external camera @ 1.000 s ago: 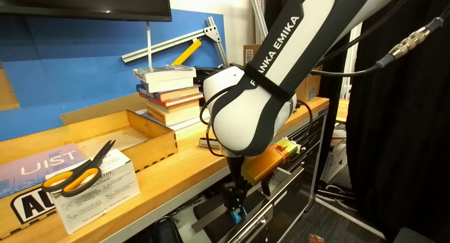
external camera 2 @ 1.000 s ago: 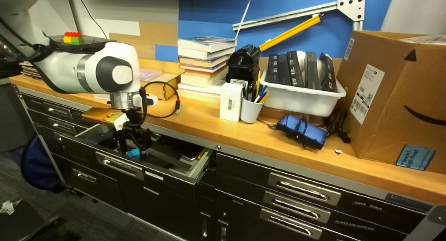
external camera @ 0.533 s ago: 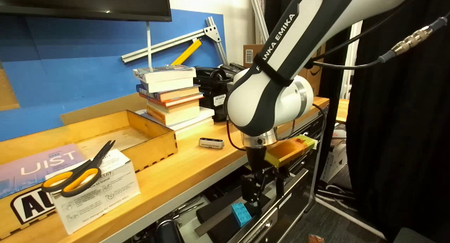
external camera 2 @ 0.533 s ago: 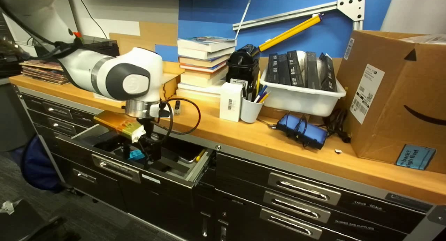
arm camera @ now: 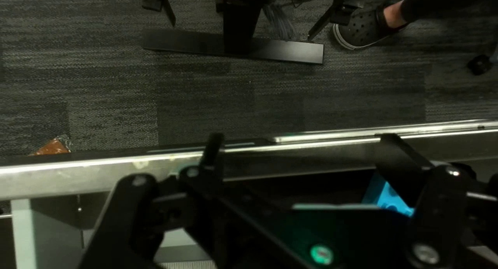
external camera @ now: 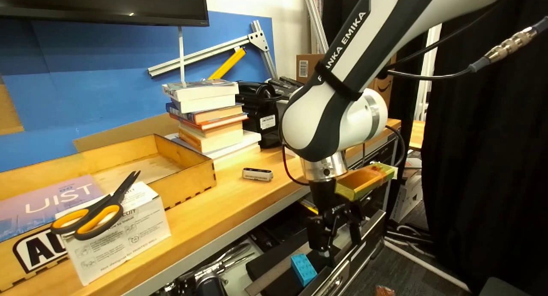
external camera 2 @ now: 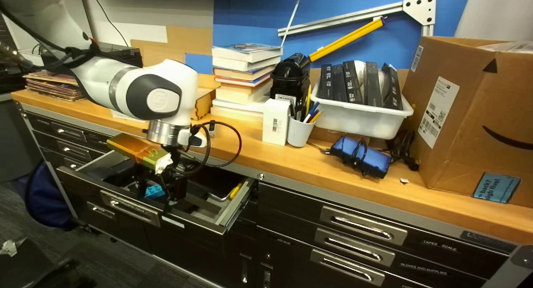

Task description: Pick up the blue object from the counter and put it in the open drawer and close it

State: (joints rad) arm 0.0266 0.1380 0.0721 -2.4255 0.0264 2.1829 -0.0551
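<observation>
I saw the gripper [arm camera: 302, 138] had come clear of the blue block [external camera: 304, 269], which now lay inside the drawer [external camera 2: 191, 234]. Its jaws stood wide apart, gripping nothing. Though the drawer had crept further out, only closing it seemed left to do.

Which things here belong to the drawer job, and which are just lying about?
Part of the job:
- blue block, in the drawer
- counter
- fingers

Just lying about:
- scissors
- books
- pen cup
- white tub
- cardboard box
</observation>
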